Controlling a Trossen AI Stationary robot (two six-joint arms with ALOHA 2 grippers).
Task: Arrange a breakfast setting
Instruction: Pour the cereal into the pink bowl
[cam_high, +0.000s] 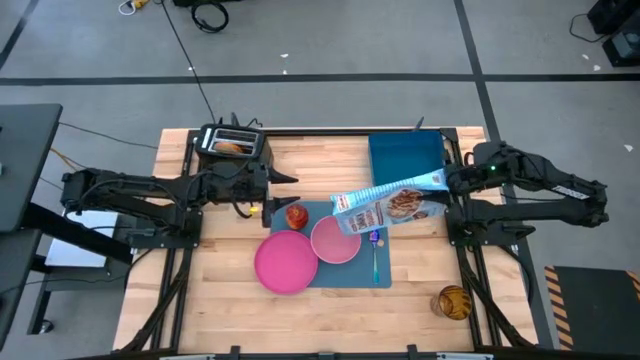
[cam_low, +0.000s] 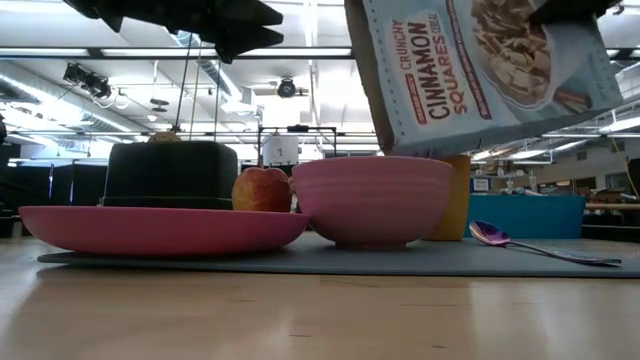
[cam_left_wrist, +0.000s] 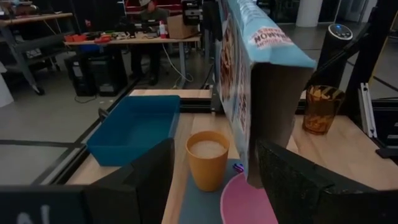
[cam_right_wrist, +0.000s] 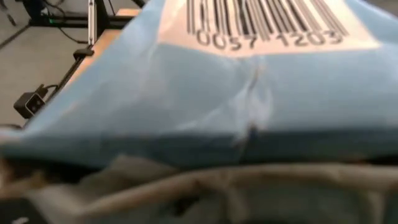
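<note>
On the blue placemat (cam_high: 345, 272) rest a flat pink plate (cam_high: 285, 263), a pink bowl (cam_high: 334, 241), a red-orange apple (cam_high: 296, 214) and a spoon (cam_high: 375, 252). A tan cup (cam_left_wrist: 207, 159) stands behind the bowl; it also shows in the low view (cam_low: 457, 198). My right gripper (cam_high: 443, 180) is shut on a blue cereal box (cam_high: 388, 205), held tilted over the bowl (cam_low: 370, 198). My left gripper (cam_high: 288, 178) is open and empty, up in the air near the toaster (cam_high: 232, 143). My right gripper holds the cereal box by its raised end (cam_high: 434, 181), coming from the table's right side. The box is lifted clear and slants down toward the left, its lower end (cam_low: 405, 135) just above the bowl. The box fills the wrist view and hides the fingers.
A deep blue tray (cam_high: 405, 158) sits at the far right of the table. The black toaster holds toast at the far left. An amber glass (cam_high: 453, 301) stands near the front right corner. Bare wood lies along the near edge.
</note>
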